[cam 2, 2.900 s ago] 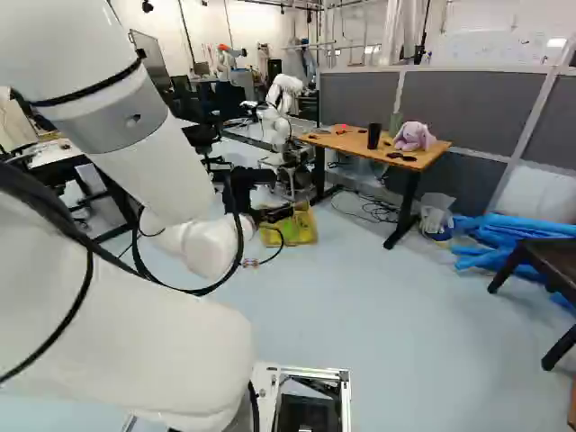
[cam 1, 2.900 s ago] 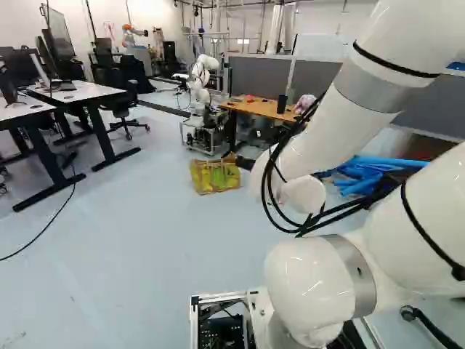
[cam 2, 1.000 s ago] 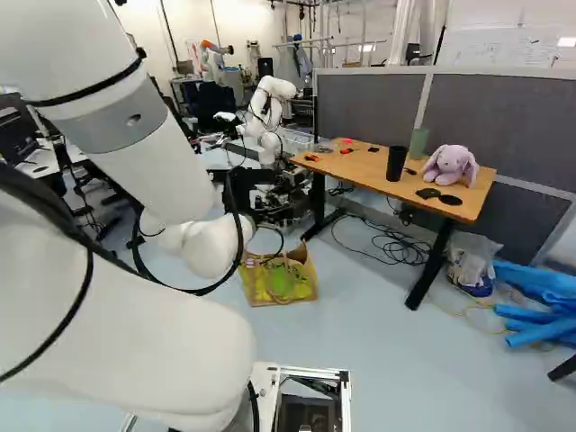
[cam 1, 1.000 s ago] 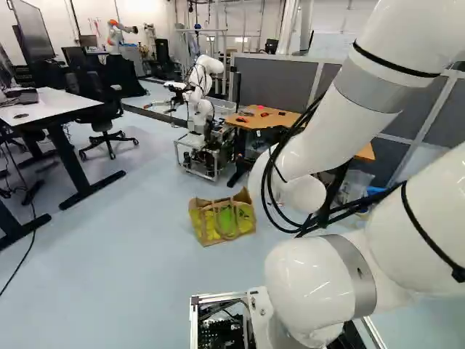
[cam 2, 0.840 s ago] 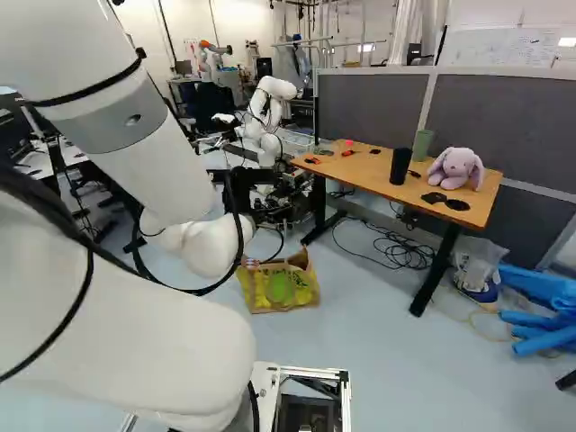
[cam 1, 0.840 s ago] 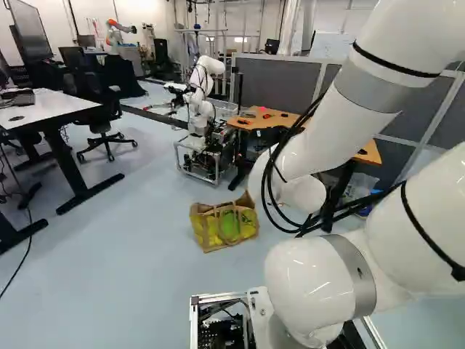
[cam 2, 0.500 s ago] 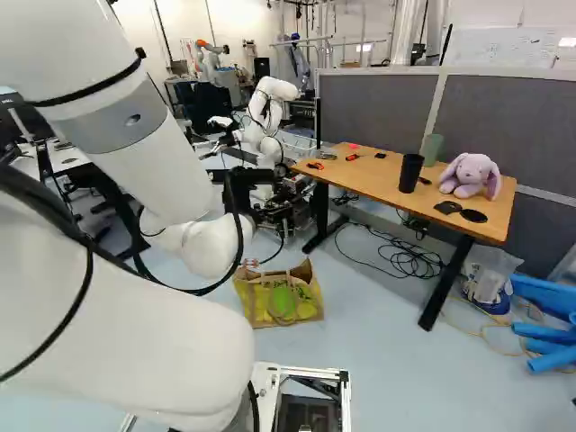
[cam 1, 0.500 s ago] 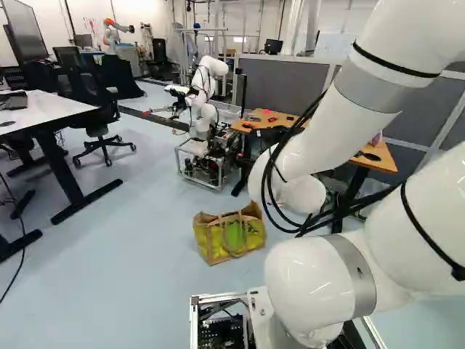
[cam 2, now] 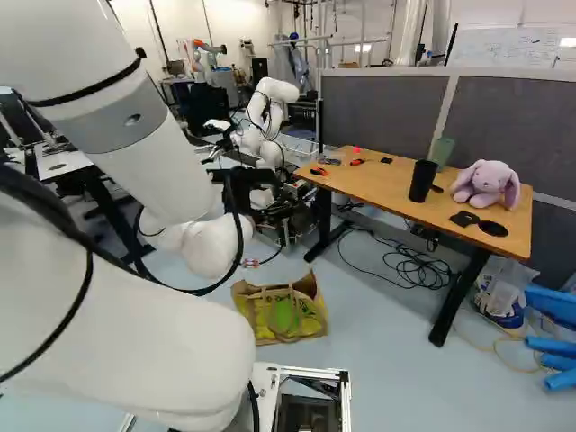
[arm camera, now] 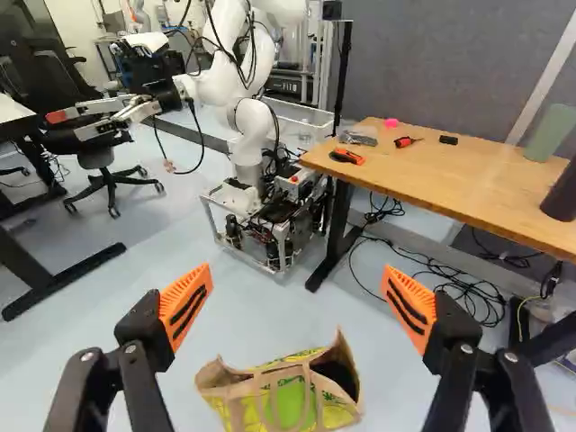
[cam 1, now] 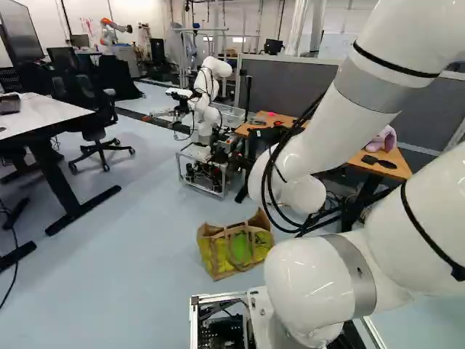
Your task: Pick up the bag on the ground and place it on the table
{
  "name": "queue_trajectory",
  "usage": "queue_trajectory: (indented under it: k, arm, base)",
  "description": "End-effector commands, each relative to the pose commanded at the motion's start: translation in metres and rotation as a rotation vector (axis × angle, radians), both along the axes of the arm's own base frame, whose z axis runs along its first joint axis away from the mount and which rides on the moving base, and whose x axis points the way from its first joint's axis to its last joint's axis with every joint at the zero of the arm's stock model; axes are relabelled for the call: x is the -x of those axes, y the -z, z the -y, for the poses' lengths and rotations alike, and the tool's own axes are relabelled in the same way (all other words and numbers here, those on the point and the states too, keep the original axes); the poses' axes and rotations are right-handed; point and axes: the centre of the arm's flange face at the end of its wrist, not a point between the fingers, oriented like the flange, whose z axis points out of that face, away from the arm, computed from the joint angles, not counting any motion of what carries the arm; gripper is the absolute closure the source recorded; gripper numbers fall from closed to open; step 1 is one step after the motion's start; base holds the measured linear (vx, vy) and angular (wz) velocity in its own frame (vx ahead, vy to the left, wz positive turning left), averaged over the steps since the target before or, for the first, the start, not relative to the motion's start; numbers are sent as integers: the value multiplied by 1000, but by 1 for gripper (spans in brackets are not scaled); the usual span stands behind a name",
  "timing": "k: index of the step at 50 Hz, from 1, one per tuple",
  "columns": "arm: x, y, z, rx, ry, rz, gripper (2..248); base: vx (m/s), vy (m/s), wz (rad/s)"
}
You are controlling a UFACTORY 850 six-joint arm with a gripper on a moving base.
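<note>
In the right base view, part of my black gripper (cam 2: 273,214) shows beyond the white wrist, against the other machine. From the wrist view, the gripper (arm camera: 297,304) stands open, its orange pads wide apart with nothing between them. A brown paper bag (arm camera: 286,401) with yellow and green print and looped handles stands on the floor, lower than the fingers and untouched. The same bag (cam 2: 281,317) is left of the wooden table (cam 2: 387,191) in the right base view; its top gapes open.
Another robot (arm camera: 256,135) on a wheeled frame stands beyond the bag, beside the table. On the tabletop are a black cup (cam 2: 422,180), a purple plush rabbit (cam 2: 486,183) and small tools. Cables (cam 2: 416,268) lie under it. A white desk (cam 1: 36,116) and office chair (cam 1: 94,127) stand left.
The base has driven forward and turned, bringing bag and table nearer in the base views. My arm holds the same pose over its base joint.
</note>
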Motion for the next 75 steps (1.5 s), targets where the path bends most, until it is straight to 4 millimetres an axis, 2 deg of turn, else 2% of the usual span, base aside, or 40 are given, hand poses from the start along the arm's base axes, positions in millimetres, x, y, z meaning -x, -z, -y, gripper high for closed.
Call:
queue_trajectory:
  k: [31, 45, 75]
  arm:
    - [0, 0, 0, 0, 0, 0, 3]
    - [-9, -1, 0, 0, 0, -5, 3]
    - [-59, 7, 3, -21, 45, -184, 3]
  base:
    - [161, 43, -15]
    - [24, 1, -2]
    - [0, 0, 0]
